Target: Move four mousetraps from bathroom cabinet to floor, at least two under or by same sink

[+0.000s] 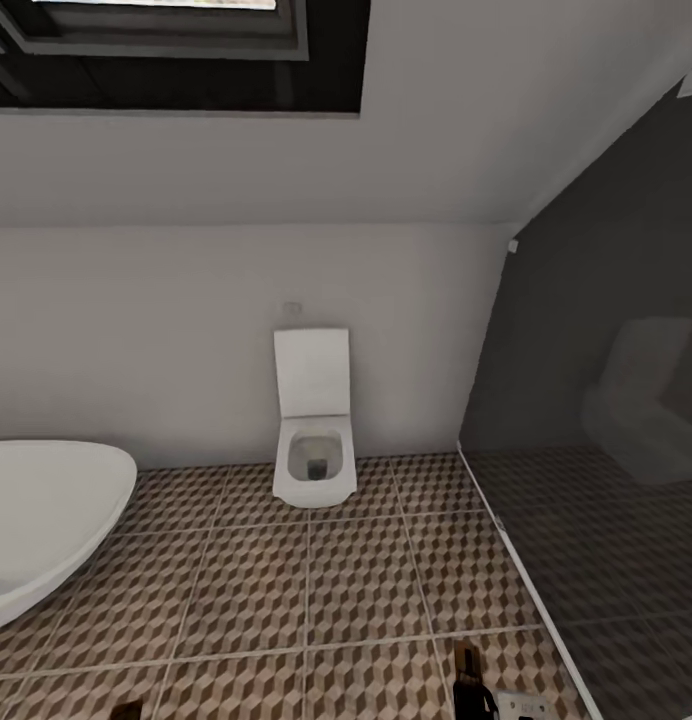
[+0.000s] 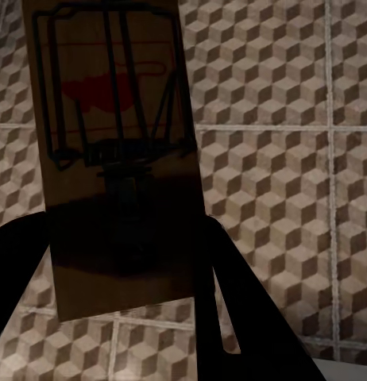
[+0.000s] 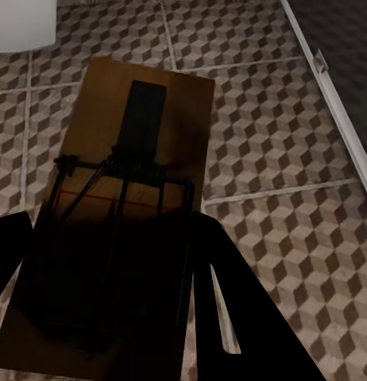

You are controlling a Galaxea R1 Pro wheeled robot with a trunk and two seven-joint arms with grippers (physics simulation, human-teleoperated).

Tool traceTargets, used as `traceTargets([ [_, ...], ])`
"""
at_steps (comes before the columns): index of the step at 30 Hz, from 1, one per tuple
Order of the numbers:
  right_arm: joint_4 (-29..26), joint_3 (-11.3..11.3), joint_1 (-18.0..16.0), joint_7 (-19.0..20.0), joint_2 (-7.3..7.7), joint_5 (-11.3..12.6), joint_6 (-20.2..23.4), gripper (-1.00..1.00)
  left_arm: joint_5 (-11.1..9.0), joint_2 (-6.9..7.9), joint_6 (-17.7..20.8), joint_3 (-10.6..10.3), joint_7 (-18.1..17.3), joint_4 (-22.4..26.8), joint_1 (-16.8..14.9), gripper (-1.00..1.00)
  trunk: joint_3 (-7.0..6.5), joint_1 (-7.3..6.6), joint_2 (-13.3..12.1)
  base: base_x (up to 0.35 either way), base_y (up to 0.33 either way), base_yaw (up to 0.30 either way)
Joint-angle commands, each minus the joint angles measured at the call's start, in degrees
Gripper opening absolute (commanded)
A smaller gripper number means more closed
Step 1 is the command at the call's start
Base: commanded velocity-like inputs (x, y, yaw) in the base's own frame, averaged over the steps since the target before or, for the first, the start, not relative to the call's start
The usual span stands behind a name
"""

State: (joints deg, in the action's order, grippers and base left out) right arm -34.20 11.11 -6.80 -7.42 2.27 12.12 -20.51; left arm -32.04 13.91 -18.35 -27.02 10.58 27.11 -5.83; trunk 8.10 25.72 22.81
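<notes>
1. Mousetrap, left [image 2: 116, 151]: tan board, wire frame, red spot; clamped in the left tool [image 2: 124, 262], carried above the bathroom floor [image 2: 271, 119].
2. Mousetrap, right [image 3: 124, 206]: likewise clamped in the right tool [image 3: 112, 302], over tiles.
3. Handling: lower each flat, close to the tiles, before releasing; judged safest to keep clear of the wire.
4. Surroundings: toilet [image 1: 313, 430], bathtub [image 1: 46, 515], dark glass wall [image 1: 606, 420].
5. Writing: none legible.
</notes>
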Motion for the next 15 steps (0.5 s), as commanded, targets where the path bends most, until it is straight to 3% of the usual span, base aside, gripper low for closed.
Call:
traceTargets([
  [1,0.0,0.49,-0.06,-0.4,0.06,0.62,-0.23,-1.0,-0.3,0.07,-0.2,-0.49,0.48,0.05,-0.06,-1.0,0.11,0.06,0.11,0.256,0.002,0.0],
  [15,0.01,0.49,-0.06,-0.4,0.01,0.62,-0.23,-1.0,-0.3,0.07,-0.19,-0.54,0.5,-0.03,-0.06,-1.0,0.11,0.06,0.11,0.261,0.0,0.0],
])
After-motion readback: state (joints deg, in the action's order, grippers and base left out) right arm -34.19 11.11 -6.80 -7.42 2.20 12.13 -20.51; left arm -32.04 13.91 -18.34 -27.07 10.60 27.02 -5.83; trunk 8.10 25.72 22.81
